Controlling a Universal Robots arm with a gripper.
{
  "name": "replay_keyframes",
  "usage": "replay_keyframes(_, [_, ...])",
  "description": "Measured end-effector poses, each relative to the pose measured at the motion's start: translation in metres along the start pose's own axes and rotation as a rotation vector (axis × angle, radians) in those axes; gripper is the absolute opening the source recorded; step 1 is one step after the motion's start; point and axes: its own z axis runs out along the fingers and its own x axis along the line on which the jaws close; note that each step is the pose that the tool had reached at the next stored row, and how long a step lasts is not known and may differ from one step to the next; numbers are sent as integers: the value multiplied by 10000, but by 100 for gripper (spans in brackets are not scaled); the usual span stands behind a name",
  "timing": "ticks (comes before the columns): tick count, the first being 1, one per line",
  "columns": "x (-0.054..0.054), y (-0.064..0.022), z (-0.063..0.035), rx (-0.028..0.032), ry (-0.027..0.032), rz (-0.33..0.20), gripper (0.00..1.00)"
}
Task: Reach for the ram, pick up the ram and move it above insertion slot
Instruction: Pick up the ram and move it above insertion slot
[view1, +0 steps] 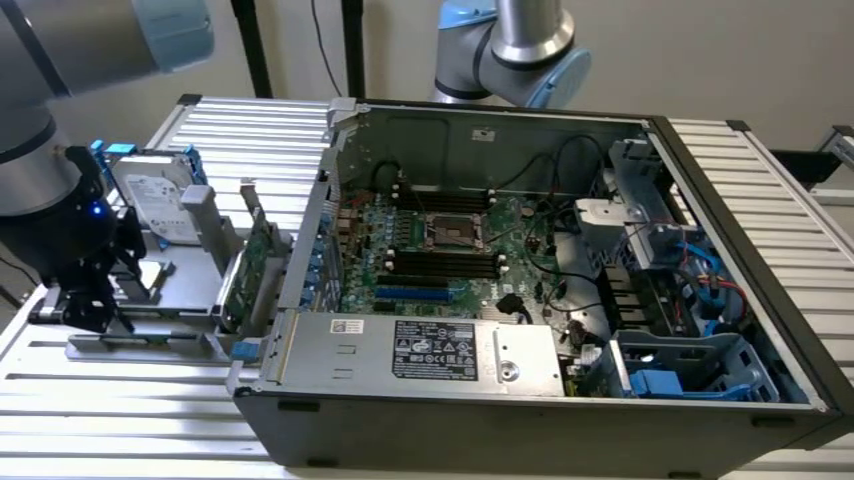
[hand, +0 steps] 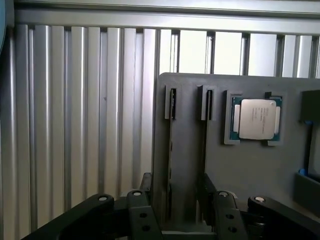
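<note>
First of three steps, the reach, looks nearly done | pincer (hand: 176, 182) wide, holding nothing, low over gray tray (hand: 240, 165) on slatted counter (hand: 75, 125) | ram (hand: 171, 150) seems to be the thin strip standing on edge in a tray groove, inside the pincer's gap | a grip likely needs centring on that strip, then closing squarely.

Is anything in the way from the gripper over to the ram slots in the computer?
Yes: the upright green cards and the case wall stand between the gripper and the slots.
</note>
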Motion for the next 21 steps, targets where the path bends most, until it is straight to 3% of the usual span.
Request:
replay_keyframes(11, [25, 9, 200, -1, 1, -39, 48])
replay_keyframes(21, [30, 12, 326, -5, 6, -474, 48])
